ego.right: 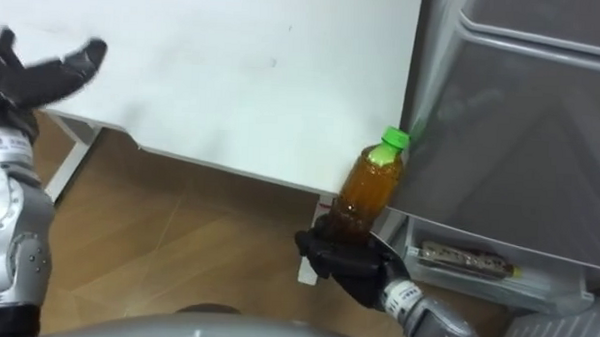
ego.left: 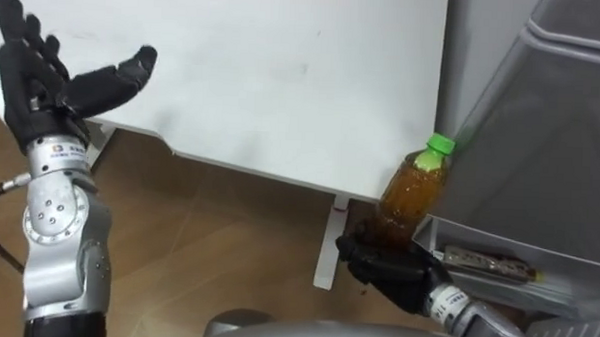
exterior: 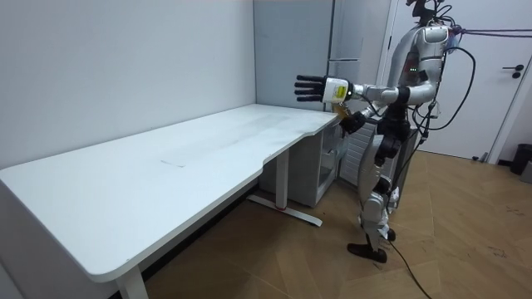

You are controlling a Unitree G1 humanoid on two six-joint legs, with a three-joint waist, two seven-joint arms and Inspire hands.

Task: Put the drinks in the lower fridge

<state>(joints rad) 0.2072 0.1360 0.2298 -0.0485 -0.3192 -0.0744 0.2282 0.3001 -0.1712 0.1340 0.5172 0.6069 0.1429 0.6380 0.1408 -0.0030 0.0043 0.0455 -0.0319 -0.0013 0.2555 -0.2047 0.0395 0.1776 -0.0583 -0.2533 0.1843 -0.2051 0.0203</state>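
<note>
My right hand (ego.left: pixel 385 264) sits at about five o'clock in the left eye view, its dark fingers curled round the lower part of the bottle (ego.left: pixel 414 191), so the drink is in my grasp and not yet inside the fridge (ego.left: pixel 551 137). The bottle holds an amber liquid and stands nearly upright, leaning a little toward one o'clock, with its green cap (ego.left: pixel 439 145) just beside the grey fridge front. Below and to the right of the bottle, at about four o'clock, a pale bin (ego.left: pixel 566 290) low in the fridge is exposed, and a drink bottle with a yellow cap lies on its side in it. My left hand (ego.left: pixel 45 75) is raised at ten o'clock, empty, with its fingers straight and spread and the thumb stretched toward three o'clock, hovering over the near edge of the white table (ego.left: pixel 283 78). The tabletop fills the view from nine to twelve o'clock, and the wooden floor (ego.left: pixel 217 246) shows beneath its edge around six o'clock. In the room view I stand at about two o'clock, on the floor at the table's far end, just in front of the grey fridge, my left arm stretched level over the table corner and my right arm bent low at my waist with the bottle.
</note>
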